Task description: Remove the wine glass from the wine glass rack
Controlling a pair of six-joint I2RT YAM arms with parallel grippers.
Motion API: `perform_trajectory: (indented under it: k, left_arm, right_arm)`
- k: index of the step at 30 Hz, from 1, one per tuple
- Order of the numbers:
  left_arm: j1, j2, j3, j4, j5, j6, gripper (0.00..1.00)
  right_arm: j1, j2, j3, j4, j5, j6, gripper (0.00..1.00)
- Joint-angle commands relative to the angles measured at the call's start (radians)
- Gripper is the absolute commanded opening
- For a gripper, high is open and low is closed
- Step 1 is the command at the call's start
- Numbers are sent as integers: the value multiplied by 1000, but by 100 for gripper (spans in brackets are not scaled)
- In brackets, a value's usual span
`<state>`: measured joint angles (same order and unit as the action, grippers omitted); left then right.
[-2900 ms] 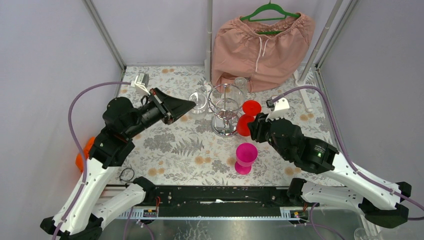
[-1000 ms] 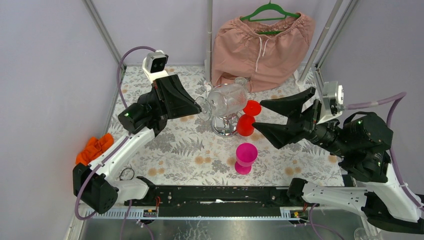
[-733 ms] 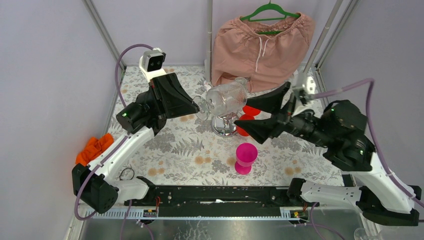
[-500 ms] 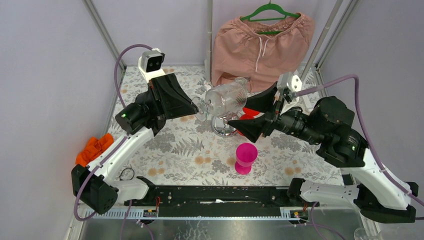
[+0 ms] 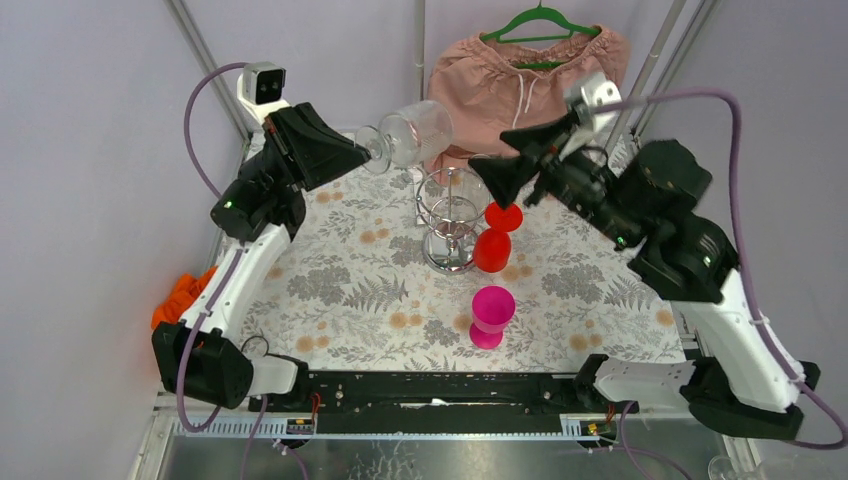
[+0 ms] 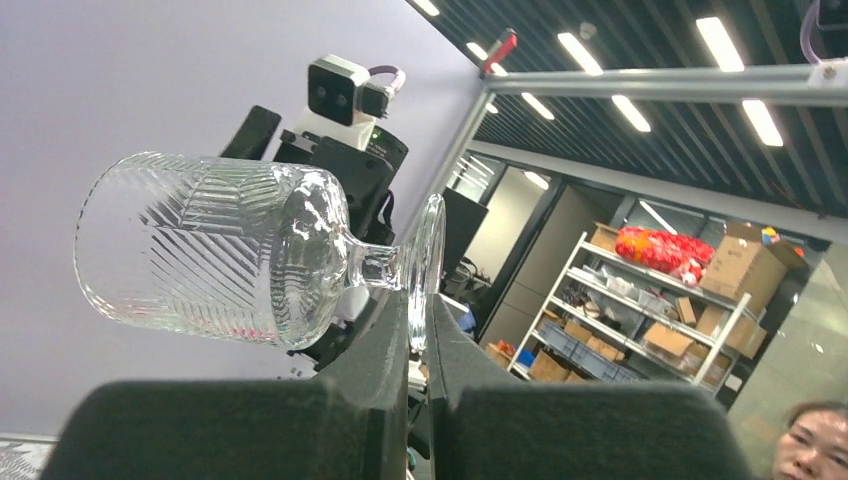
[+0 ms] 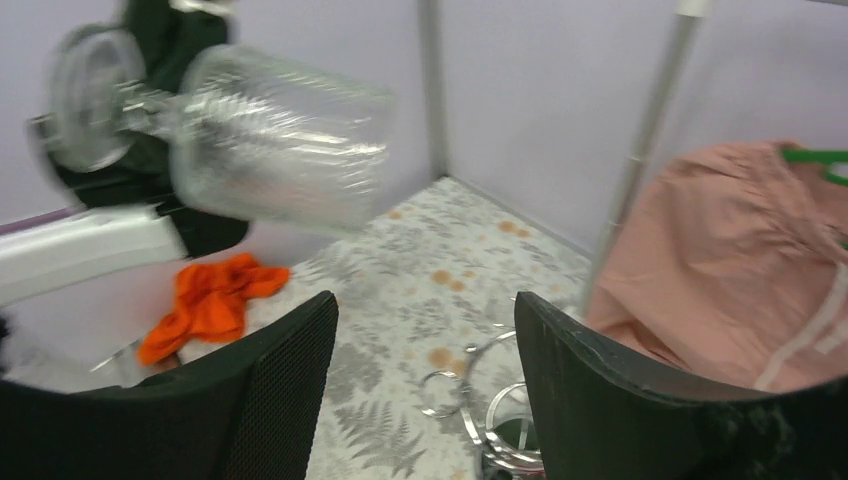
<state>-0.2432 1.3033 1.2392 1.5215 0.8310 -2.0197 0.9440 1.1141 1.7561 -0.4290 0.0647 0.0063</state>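
Observation:
A clear ribbed wine glass (image 5: 412, 134) lies sideways in the air, up and to the left of the chrome wire rack (image 5: 449, 216). My left gripper (image 5: 366, 153) is shut on its foot. In the left wrist view the fingers (image 6: 385, 340) pinch the round foot (image 6: 431, 262), and the bowl (image 6: 205, 258) points left. My right gripper (image 5: 490, 150) is open and empty, raised to the right of the glass. The right wrist view shows the glass (image 7: 280, 140) ahead and above its gripper (image 7: 425, 310), with the rack's rings (image 7: 497, 400) below.
Two red glasses (image 5: 497, 232) stand just right of the rack. A pink cup (image 5: 492, 315) stands nearer the front. Pink shorts (image 5: 525, 85) on a green hanger hang at the back. An orange cloth (image 5: 180, 295) lies at the left edge. Grey frame poles (image 5: 419, 60) stand behind.
My left gripper has lifted the wine glass up and to the left, away from the rack. My right arm has risen, its gripper still open near the glass.

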Motion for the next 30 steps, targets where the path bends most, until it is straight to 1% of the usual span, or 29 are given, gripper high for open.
perform_trajectory:
  k: [1, 2, 3, 4, 6, 7, 9, 11, 12, 15, 16, 17, 18, 20, 21, 24, 26, 27, 28, 30]
  left_arm:
    - [54, 30, 47, 91, -40, -53, 0]
    - [61, 36, 48, 91, -40, -53, 0]
    - [66, 38, 49, 91, -37, -52, 0]
    - [72, 40, 49, 91, -37, -51, 0]
    - [81, 43, 53, 91, -31, -55, 0]
    - [86, 43, 56, 91, -28, -57, 0]
    - [91, 44, 62, 90, -24, -58, 0]
    - [93, 46, 66, 89, -18, -60, 0]
    - [94, 48, 66, 89, -17, -60, 0]
    - [96, 59, 65, 89, -12, -52, 0]
    - [96, 64, 61, 89, -12, -50, 0]
    - [96, 70, 57, 89, -13, -46, 0]
    - [97, 75, 51, 89, -15, -41, 0]
    - [96, 84, 40, 89, -19, -33, 0]
    - [97, 88, 36, 91, -20, -27, 0]
    - [96, 94, 32, 89, -25, -15, 0]
    - [96, 95, 35, 90, -29, -11, 0]
    - [96, 95, 36, 88, -31, -8, 0]
    - [96, 95, 37, 89, -33, -7, 0]
    - [96, 96, 38, 89, -35, -4, 0]
  right_arm:
    - [-198, 110, 110, -68, -6, 76, 72]
    - [-285, 147, 138, -74, -68, 122, 70]
    - [-401, 187, 168, -80, -132, 167, 68]
    - [-452, 227, 193, -79, -194, 213, 68]
    - [-625, 320, 254, -80, -315, 295, 66]
    - [-676, 364, 271, -64, -367, 331, 65]
    - [-749, 417, 257, 27, -491, 391, 63]
    - [-796, 436, 193, 170, -616, 463, 63]
    - [-812, 439, 159, 245, -675, 529, 63]
    - [-831, 462, 77, 459, -866, 629, 63]
    - [-834, 463, 42, 554, -903, 676, 63]
    - [-838, 467, 6, 669, -979, 744, 62]
    - [-846, 465, -49, 892, -1050, 853, 62]
    - [-864, 480, -127, 1262, -1134, 1109, 63]
    - [-871, 498, -143, 1432, -1155, 1239, 62]
    - [-879, 577, -133, 1817, -1183, 1564, 62]
    - [-880, 641, -118, 2040, -1152, 1771, 63]
    - [-880, 674, -104, 2126, -1130, 1861, 63]
    - [-878, 695, -98, 2144, -1122, 1908, 62]
    - [-872, 698, -130, 2147, -1115, 1902, 62]
